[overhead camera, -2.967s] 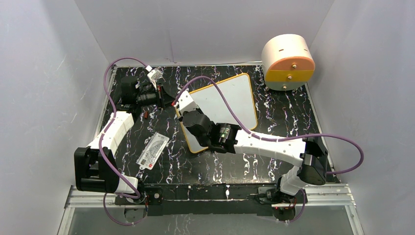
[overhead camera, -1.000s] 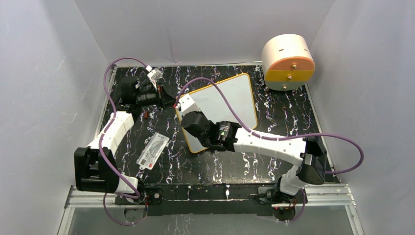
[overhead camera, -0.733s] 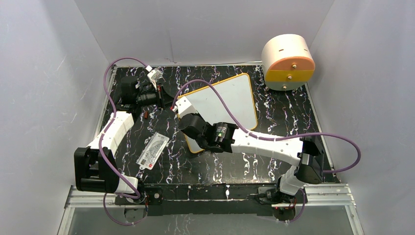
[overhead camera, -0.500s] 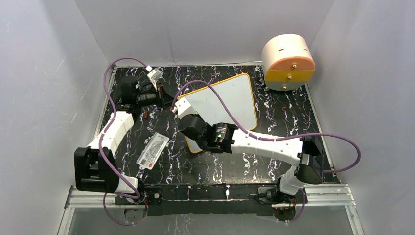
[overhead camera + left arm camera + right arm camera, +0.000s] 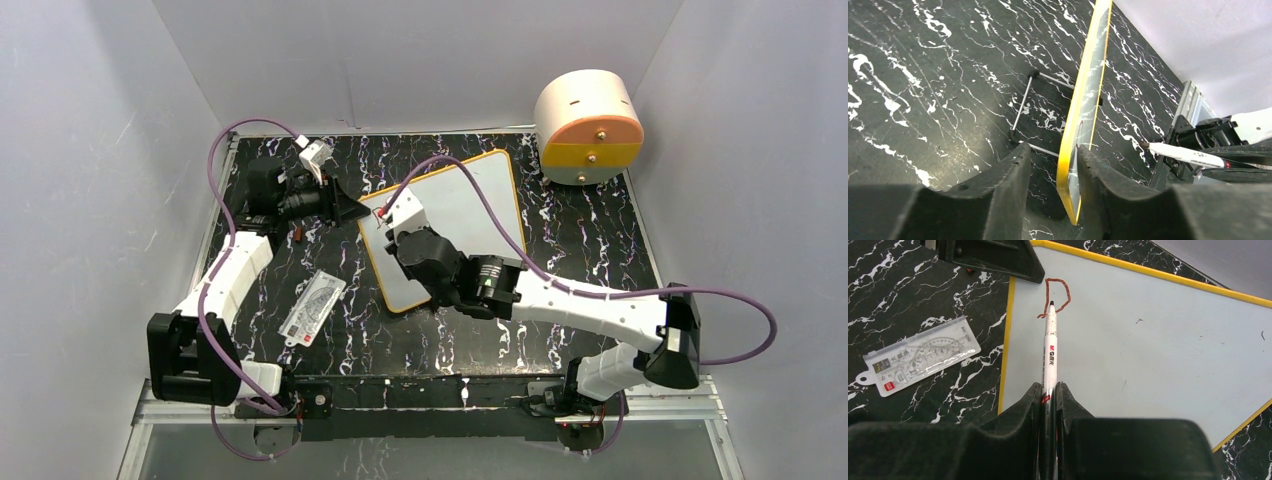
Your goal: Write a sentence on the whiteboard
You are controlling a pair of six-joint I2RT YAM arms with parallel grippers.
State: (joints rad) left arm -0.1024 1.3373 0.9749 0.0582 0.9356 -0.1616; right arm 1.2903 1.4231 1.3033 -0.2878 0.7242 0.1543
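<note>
From above, the board (image 5: pixel 480 200) rests at a slant on the worktop (image 5: pixel 560 250). The left hand (image 5: pixel 345 208) sits at the board's corner, most likely to steady it against the push of writing. The right hand (image 5: pixel 398 222) hangs over that same corner, just beside the left one, which suits starting the first line there. A card (image 5: pixel 312 308) lies well apart from both hands, clear of the work.

In the left wrist view, the board's yellow edge runs between this hand's two fingers. One finger lies against the edge and the other stands off with a dark gap. The hand is therefore open around the edge, bracing rather than clamping. The marker (image 5: pixel 1188 156) points in from the right of the hand.

In the right wrist view, the right hand is closed on the marker, with the barrel straight out ahead and the tip held off the board. At the tip the sentence (image 5: pixel 1055 295) is only begun: one reddish-brown loop, the first letter.

Compared with half a second earlier, the right elbow has swung outward and its wrist has moved along the board. The left arm has shifted slightly, with its hand at the same corner. The board and card lie as they were.
</note>
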